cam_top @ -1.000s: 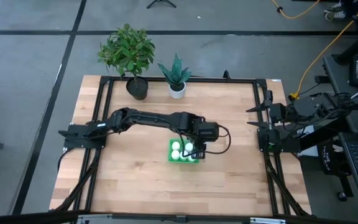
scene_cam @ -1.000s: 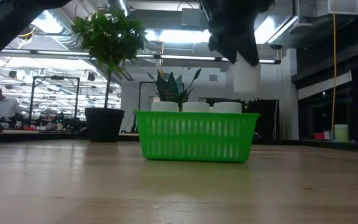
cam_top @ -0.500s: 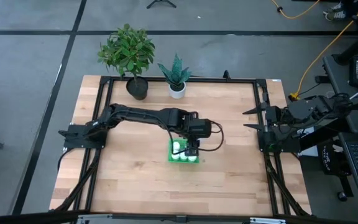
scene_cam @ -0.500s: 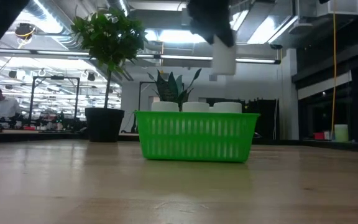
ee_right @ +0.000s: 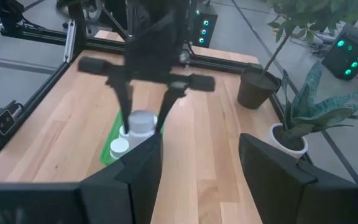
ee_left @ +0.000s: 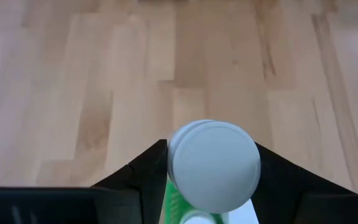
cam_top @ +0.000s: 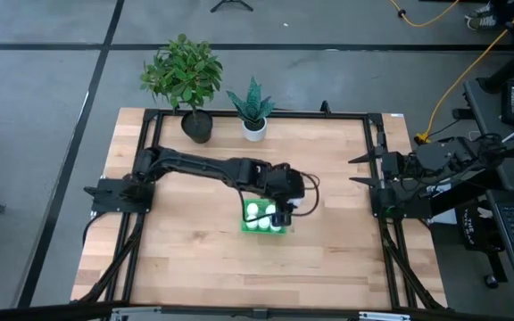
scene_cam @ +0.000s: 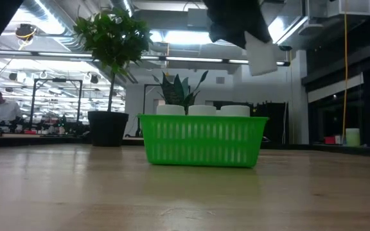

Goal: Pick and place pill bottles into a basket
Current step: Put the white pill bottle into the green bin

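Observation:
The green basket stands on the table's middle, with several white pill bottles upright in it. My left gripper is over the basket's right end, shut on one more white pill bottle held above the basket's rim. The held bottle also shows in the left wrist view and in the right wrist view. My right gripper waits open and empty at the table's right edge. My left gripper pinches the bottle's opposite sides between its two fingers. The fingers come from above, pointing down. The bottle hangs below them, lifted clear above the basket's right end and tilted.
A leafy plant in a black pot and a spiky plant in a white pot stand at the table's far edge. Black frame rails run along the table's sides. Bare wood lies around the basket.
My left gripper has risen with the bottle, gone toward the table's left over the basket, then back toward the basket's right end. The bottle hung upright before and is now tilted. It stays held.

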